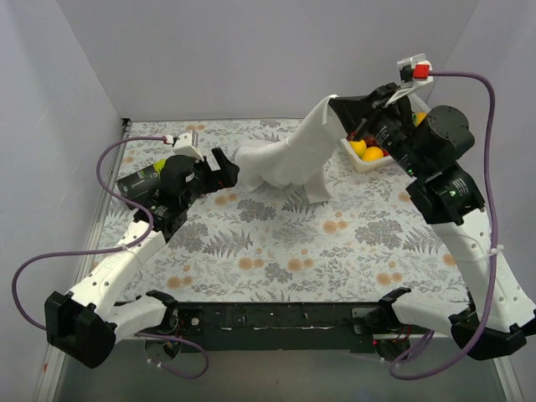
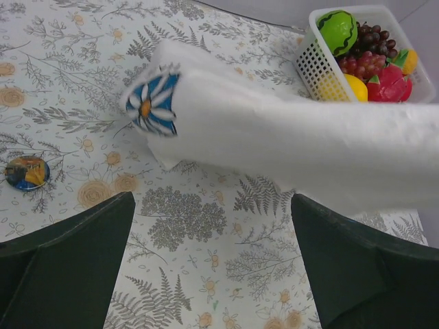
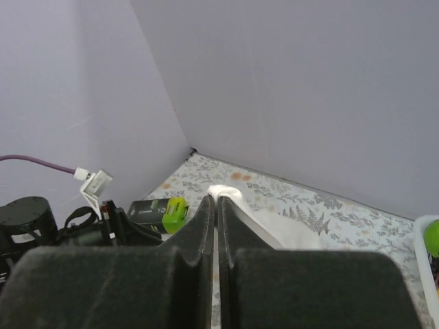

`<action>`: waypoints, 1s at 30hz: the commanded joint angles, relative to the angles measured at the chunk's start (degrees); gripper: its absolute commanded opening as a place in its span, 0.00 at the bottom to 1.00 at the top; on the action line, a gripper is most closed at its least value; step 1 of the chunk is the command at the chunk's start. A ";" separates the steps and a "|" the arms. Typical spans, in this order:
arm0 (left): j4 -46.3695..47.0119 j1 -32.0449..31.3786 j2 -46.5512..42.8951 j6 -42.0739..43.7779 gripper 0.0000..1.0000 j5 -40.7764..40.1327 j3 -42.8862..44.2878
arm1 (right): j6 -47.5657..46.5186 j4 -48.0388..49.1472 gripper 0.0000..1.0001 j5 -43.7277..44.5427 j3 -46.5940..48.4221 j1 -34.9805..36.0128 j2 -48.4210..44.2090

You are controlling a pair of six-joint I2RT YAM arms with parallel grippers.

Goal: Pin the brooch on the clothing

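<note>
The right end effector point(image 1: 342, 105) is clamped on an edge of the white T-shirt point(image 1: 289, 159), hoisting it, probably to spread it, while the left end effector point(image 1: 228, 170) hovers agape and the brooch point(image 2: 26, 172) lies unpinned on the surface point(image 1: 276, 243) beside the shirt.

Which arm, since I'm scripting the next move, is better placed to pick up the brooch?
Left, probably. The left gripper is open and free, and the brooch lies on the table in its wrist view. The right gripper is shut on the T-shirt, holding one end up.
</note>
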 commanded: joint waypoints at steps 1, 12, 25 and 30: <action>-0.22 0.03 -2.19 1.17 0.98 -0.79 2.18 | 0.43 7.54 0.01 -4.08 3.19 0.31 -4.22; 1.18 0.03 -0.43 1.61 0.98 4.21 2.01 | 0.16 13.44 0.01 -8.04 1.44 0.31 -8.54; -4.35 1.95 1.94 -1.81 0.98 -6.50 4.29 | -8.42 5.37 0.01 -23.87 -13.32 15.40 1.56; -3.56 4.86 3.70 -3.13 0.98 -2.64 4.64 | -12.22 -0.88 0.31 -23.43 -12.12 26.84 8.22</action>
